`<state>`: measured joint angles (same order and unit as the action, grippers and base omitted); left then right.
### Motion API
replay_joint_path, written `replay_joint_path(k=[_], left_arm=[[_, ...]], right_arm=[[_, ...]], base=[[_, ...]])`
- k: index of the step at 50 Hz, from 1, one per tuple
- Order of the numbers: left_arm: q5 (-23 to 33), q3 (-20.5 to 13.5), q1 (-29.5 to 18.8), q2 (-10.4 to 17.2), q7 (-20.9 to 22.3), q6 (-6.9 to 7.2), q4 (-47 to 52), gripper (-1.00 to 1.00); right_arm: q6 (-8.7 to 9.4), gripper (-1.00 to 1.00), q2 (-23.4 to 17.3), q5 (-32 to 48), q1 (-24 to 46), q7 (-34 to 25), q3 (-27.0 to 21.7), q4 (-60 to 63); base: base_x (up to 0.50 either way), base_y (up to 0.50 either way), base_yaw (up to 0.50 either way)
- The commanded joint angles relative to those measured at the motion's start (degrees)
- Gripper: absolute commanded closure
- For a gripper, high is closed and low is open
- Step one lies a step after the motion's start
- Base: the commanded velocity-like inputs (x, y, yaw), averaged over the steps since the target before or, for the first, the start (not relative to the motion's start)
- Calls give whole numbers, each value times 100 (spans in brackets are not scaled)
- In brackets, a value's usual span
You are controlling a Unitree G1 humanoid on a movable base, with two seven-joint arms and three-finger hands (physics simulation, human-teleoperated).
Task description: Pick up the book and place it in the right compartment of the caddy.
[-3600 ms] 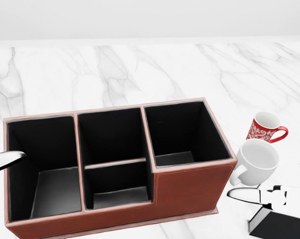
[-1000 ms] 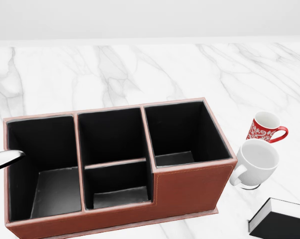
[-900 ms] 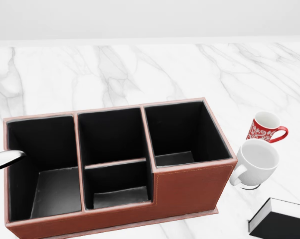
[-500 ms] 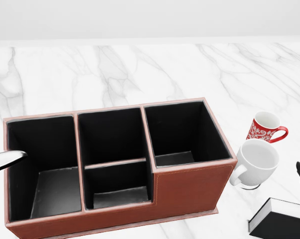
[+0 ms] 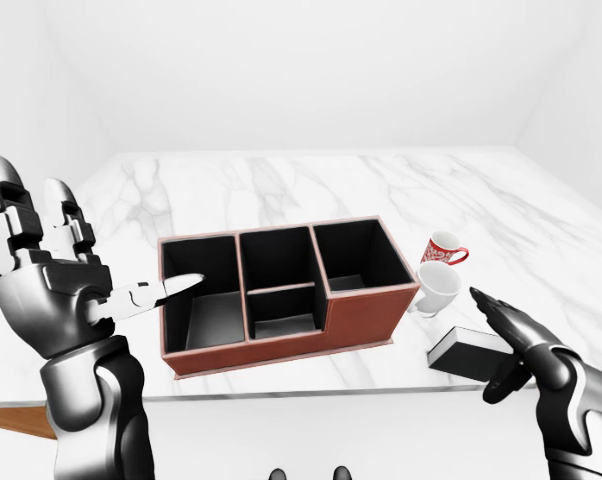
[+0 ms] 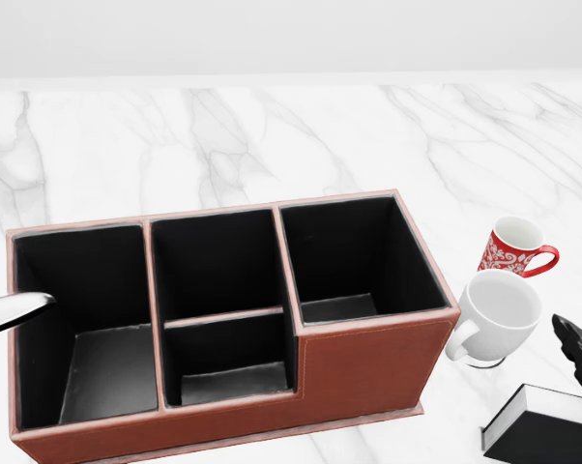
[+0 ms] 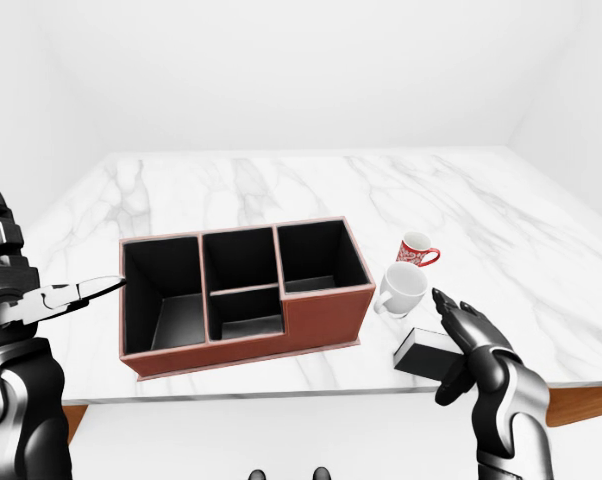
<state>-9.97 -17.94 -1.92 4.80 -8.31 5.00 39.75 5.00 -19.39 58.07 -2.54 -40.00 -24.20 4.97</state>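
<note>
The book (image 6: 542, 435) is black with white page edges and lies flat on the marble table at the lower right of the head view. The red-brown caddy (image 6: 368, 372) stands to its left, and its black right compartment (image 6: 354, 256) holds nothing. My right hand (image 5: 496, 345) is open and hovers just above the book's right end, fingers spread, not touching it. Its fingertips (image 6: 573, 343) show at the right edge of the head view. My left hand (image 5: 101, 270) is open and raised left of the caddy, with one finger (image 6: 11, 311) pointing over the left compartment.
A white mug (image 6: 499, 309) stands between the caddy and the book, close to both. A red patterned mug (image 6: 513, 246) stands just above it. The table's near edge (image 5: 311, 385) runs just below the caddy and book.
My right hand, its fingertips already at the right edge of the head view one second ago, has moved left and up over the book. The book, caddy and left hand have not moved.
</note>
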Motion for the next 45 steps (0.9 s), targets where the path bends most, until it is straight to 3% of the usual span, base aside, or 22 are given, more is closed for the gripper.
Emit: replay_joint_path(k=[1,30,31,32,33,45], left_arm=[[7,5,2,-1,2,0,-17,-100],[24,12,-3,-1,0,0,-23,-100],[27,17,-1,-3,2,0,-30,-100],[30,19,0,-4,3,0,-33,-100],[29,17,0,-4,4,0,-40,-100],[27,13,6,-3,6,0,-49,-100]], right_arm=[[0,-100,-122,1,99,0,86,-289],[0,-100,-244,-193,41,0,364,-1435],[0,1,-230,-193,43,0,370,-1388],[0,58,-225,-191,48,0,377,-1375],[0,100,-225,-189,56,0,390,-1409],[0,100,-201,-211,8,0,400,-1327]], base=[[0,0,0],[0,0,0],[0,0,0],[0,0,0],[0,0,0],[0,0,0]])
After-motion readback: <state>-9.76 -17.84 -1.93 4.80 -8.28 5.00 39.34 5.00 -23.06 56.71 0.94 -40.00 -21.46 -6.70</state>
